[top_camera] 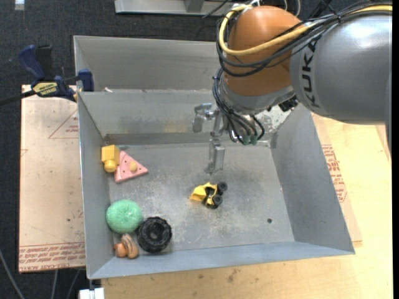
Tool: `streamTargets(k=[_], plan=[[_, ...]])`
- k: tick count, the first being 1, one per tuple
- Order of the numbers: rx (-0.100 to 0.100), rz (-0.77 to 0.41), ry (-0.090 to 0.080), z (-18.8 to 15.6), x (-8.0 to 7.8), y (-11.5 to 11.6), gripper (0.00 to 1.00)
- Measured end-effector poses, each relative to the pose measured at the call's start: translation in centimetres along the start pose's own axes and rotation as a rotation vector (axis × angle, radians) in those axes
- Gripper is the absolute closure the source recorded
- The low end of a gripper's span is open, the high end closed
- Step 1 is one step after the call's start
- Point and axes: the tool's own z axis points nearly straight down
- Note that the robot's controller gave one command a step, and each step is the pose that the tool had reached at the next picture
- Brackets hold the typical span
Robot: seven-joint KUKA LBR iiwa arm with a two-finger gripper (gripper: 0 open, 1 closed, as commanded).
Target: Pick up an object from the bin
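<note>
My gripper hangs over the middle of the bin, toward the back wall, under the orange dome. Its two metal fingers stand apart, open, with nothing between them. The lower fingertip ends a short way above and behind a small yellow and black toy vehicle, which lies on the bin floor near the centre. The fingers are clear of the toy.
Along the left side lie a yellow block and a pink wedge with dots. In the front left corner sit a green ball, a black ribbed wheel and a small orange-brown piece.
</note>
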Motion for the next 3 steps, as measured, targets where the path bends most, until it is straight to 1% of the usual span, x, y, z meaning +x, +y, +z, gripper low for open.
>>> streamTargets(k=[1,2,3], plan=[[-0.001,-0.282,0.005,5.5,1.5,-1.4,0.0],[-0.003,-0.323,0.012,8.3,3.0,-2.6,0.0],[-0.001,-0.29,0.009,9.3,4.6,-3.2,0.0]])
